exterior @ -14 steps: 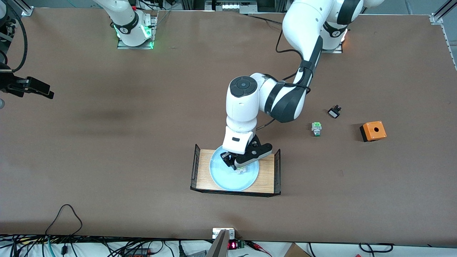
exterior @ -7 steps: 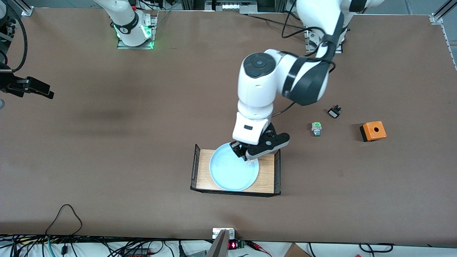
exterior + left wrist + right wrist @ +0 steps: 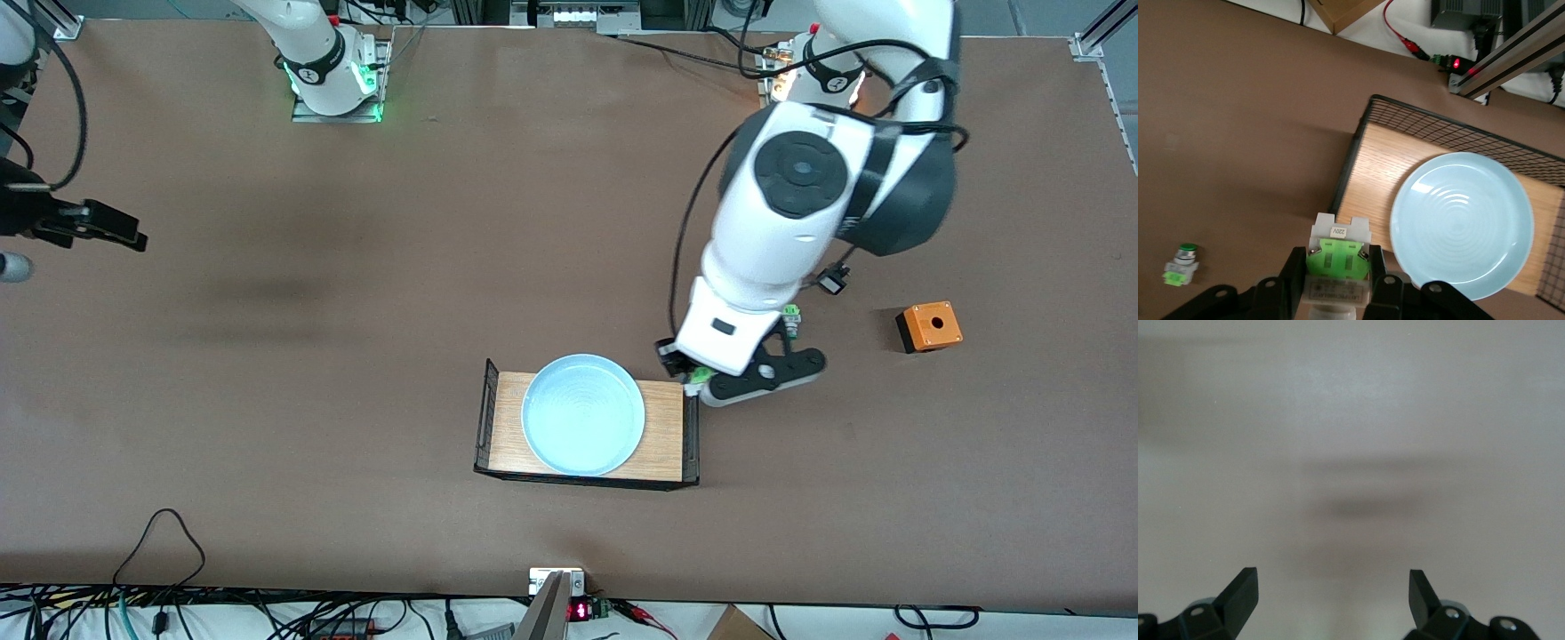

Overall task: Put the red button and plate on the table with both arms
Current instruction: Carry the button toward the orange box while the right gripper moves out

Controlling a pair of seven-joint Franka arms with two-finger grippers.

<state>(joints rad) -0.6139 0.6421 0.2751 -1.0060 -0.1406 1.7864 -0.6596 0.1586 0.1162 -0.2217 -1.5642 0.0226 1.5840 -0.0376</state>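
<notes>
Carrying the red button (image 3: 1337,261) pinched in its fingers, the left gripper (image 3: 702,378) — over bare table (image 3: 356,356) just beside the tray (image 3: 671,427) that bears the plate (image 3: 582,427) — should lower upright before letting go, well apart from the green-capped switch (image 3: 1182,265) — while the right gripper (image 3: 1331,590) waits, spread wide.

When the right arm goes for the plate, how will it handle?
The plate looks rigid, so probably no flex. Its smooth surface may slip in a two-finger pinch. The raised rim offers a grip, but it lies flat on the wooden tray, so an edge grasp may tilt it.
</notes>
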